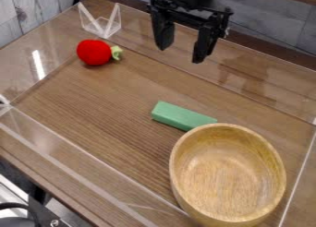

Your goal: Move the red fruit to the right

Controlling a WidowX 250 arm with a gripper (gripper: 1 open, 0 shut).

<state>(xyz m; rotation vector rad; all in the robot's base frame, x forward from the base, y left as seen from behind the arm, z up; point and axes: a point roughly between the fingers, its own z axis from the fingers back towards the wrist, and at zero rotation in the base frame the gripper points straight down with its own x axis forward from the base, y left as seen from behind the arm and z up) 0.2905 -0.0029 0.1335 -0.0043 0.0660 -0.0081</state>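
Hovering at twelve o'clock, the black two-fingered gripper [184,41] hangs with its jaws spread wide and empty. The small rounded bright-red toy fruit [94,52] sits at ten o'clock on the wood-grain table [99,111], well apart from it. Best move: swing across, drop straight over the fruit, straddle its widest part, avoiding the green stem.

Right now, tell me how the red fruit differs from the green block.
The red fruit is rounded and bright red with a small green stem end; the green block is flat, rectangular and plain green. The fruit lies far back at the left, the block near the middle, close to the wooden bowl. Both rest on the table, untouched by the open gripper.
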